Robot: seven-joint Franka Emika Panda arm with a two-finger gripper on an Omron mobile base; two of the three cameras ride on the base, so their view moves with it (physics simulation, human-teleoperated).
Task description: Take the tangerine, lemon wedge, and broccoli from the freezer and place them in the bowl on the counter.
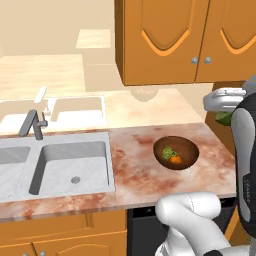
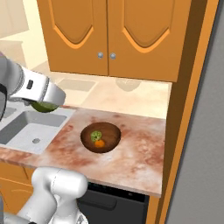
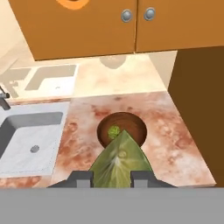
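My gripper [image 3: 111,177] is shut on the lemon wedge [image 3: 120,162], a pale yellow-green piece held between the two fingertips, above the counter [image 1: 140,175]. The wedge hangs under the hand at the right of the left base view [image 1: 223,118] and at the left of the right base view [image 2: 43,106]. The dark-brown bowl [image 1: 188,148] [image 2: 112,131] [image 3: 132,120] stands on the counter below and ahead of the hand. Inside it lie the orange tangerine [image 1: 175,159] [image 2: 99,143] and the green broccoli [image 1: 167,152] [image 2: 96,136] [image 3: 114,131]. The freezer's grey side [image 2: 205,153] fills the right edge.
A grey double sink [image 1: 70,165] with a faucet [image 1: 32,124] is set into the counter left of the bowl. Orange wall cabinets [image 2: 109,35] hang above. A tall orange panel [image 2: 183,113] bounds the counter on the right. A black appliance [image 2: 113,203] sits under the counter.
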